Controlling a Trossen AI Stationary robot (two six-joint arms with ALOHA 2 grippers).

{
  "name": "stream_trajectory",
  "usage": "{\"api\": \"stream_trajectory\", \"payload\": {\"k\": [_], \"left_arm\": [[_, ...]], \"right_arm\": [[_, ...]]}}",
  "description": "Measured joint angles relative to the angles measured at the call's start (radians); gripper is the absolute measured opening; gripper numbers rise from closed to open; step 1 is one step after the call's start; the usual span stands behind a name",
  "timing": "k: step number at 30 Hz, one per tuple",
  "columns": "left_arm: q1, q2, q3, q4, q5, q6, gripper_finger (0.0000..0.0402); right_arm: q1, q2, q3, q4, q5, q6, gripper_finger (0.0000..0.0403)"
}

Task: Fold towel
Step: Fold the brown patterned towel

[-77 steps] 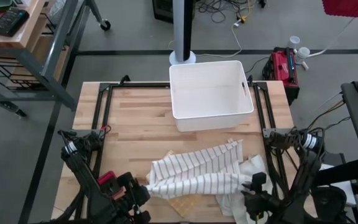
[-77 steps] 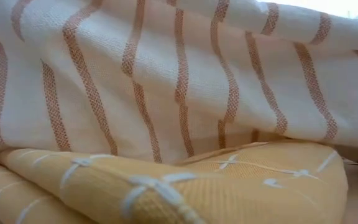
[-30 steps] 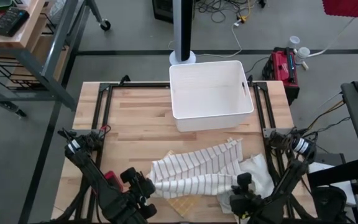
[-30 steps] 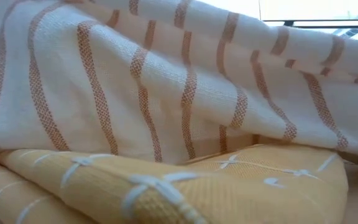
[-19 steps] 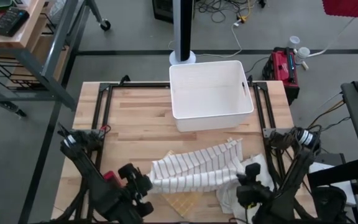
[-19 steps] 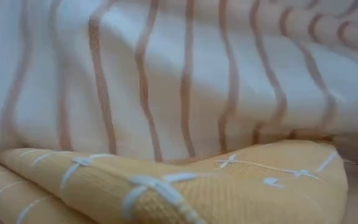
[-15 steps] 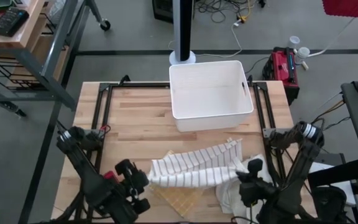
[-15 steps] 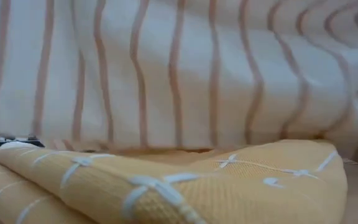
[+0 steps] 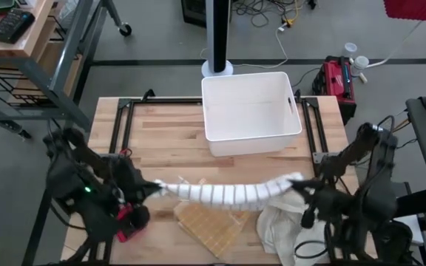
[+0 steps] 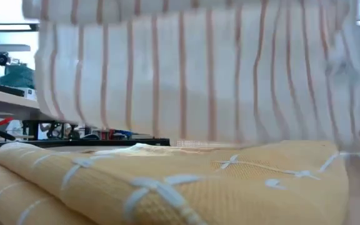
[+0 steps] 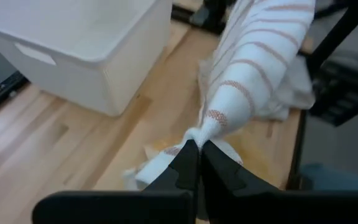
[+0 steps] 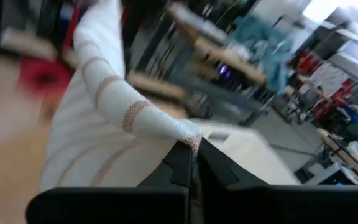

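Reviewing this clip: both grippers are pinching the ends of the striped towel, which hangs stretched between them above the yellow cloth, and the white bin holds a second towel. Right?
Not quite. The high view shows the white bin empty. The rest holds: the left gripper and right gripper pinch the striped towel stretched above the yellow cloth.

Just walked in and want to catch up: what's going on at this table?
Both arms hold the striped towel up off the table, stretched between them. The left claw pinches one end, the right claw the other, and the cloth hangs like a curtain in the low view. Under it lie a yellow towel and a crumpled white cloth. The white bin sits behind, untouched. No fold is made yet.
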Motion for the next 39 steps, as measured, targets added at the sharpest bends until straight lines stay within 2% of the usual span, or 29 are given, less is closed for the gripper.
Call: {"api": "stream_trajectory", "payload": {"k": [4,9,12,15,18,20,23,26,29,33,36,39], "left_arm": [[-0.011,-0.058,0.000,0.001,-0.038,0.006,0.0000],[-0.022,-0.079,0.000,0.065,-0.032,0.012,0.0000],[-0.039,-0.083,0.000,0.192,0.020,0.078,0.0000],[-0.069,-0.083,0.000,0.387,0.053,0.185,0.0000],[-0.109,-0.083,0.011,0.582,0.056,0.348,0.0000],[-0.134,-0.080,0.034,0.643,0.041,0.426,0.0000],[-0.162,-0.079,0.065,0.616,-0.002,0.443,0.0000],[-0.172,-0.082,0.082,0.490,-0.065,0.378,0.0000],[-0.171,-0.091,0.085,0.281,-0.078,0.195,0.0000],[-0.157,-0.090,0.055,0.046,-0.078,-0.096,0.0000],[-0.159,-0.076,0.031,0.064,-0.047,-0.141,0.0000],[-0.176,-0.057,0.024,0.206,0.000,-0.093,0.0000]], "right_arm": [[0.005,-0.061,0.098,0.014,0.064,-0.056,0.0000],[0.007,-0.074,0.207,0.089,0.043,-0.193,0.0000],[0.025,-0.074,0.280,0.169,-0.049,-0.286,0.0000],[0.041,-0.066,0.341,0.272,-0.115,-0.390,0.0000],[0.049,-0.053,0.390,0.374,-0.161,-0.498,0.0000],[0.049,-0.052,0.417,0.418,-0.194,-0.542,0.0000],[0.049,-0.052,0.444,0.419,-0.208,-0.561,0.0000],[0.047,-0.054,0.450,0.385,-0.201,-0.553,0.0000],[0.029,-0.055,0.438,0.306,-0.183,-0.475,0.0000],[0.018,-0.043,0.387,0.141,-0.202,-0.266,0.0000],[0.023,-0.023,0.345,0.136,-0.283,-0.172,0.0000],[0.059,0.004,0.325,0.231,-0.347,-0.169,0.0000]]}}
